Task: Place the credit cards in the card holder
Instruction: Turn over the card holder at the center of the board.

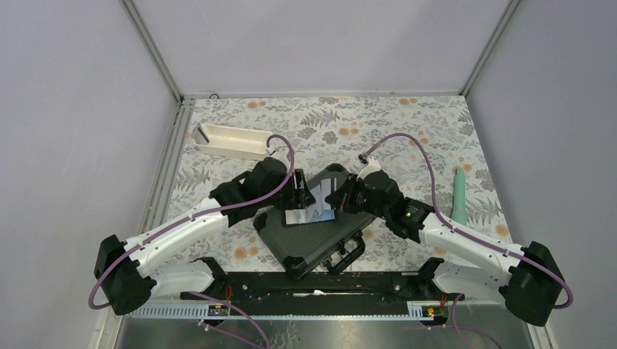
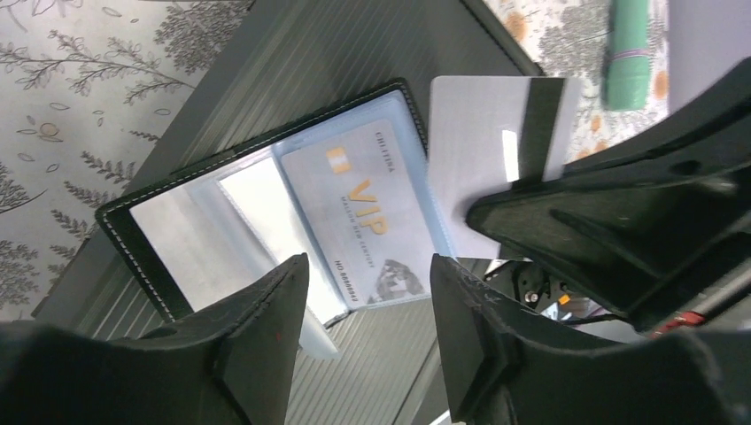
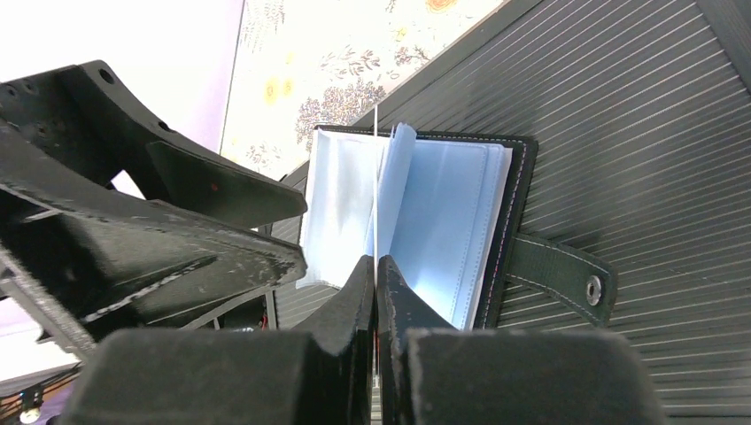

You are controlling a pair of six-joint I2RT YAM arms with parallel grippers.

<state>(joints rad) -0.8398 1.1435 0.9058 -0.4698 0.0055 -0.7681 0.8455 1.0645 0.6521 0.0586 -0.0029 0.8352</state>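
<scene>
Black ribbed plastic forms the lid of a large hard case (image 1: 305,243), which lies on the floral-patterned surface (image 1: 436,138) between the two arms. On this lid a small black folding card holder (image 2: 204,221) lies open, showing its clear grey-blue pockets.

The left hand (image 2: 367,270) is released, with its two dark fingers (image 2: 266,336) spread wide and nothing between them. The holder lies just ahead of its fingertips. A grey VIP card (image 2: 363,204) with orange lettering sits inside the pocket nearest this hand's gap. Whether the fingers touch the holder cannot be told.

The right hand (image 3: 375,261) is clenched on a thin pale card (image 2: 483,159) of plastic, with a black stripe across one end. Its own camera shows the pale card edge-on, rising straight out from between the pressed fingertips. Beyond them the holder's pocket leaves stand fanned up on either side of the card's edge. From the left wrist, the card juts out of the right hand beside the holder's far corner, next to the VIP card's pocket. The holder's black strap with a metal snap (image 3: 553,276) lies flat on the case, to the right of this hand's fingertips.

A long white rectangular tray (image 1: 229,140) rests on the surface well beyond the left hand. A teal green cylinder (image 1: 460,195) lies well off to the right hand's outer side.
</scene>
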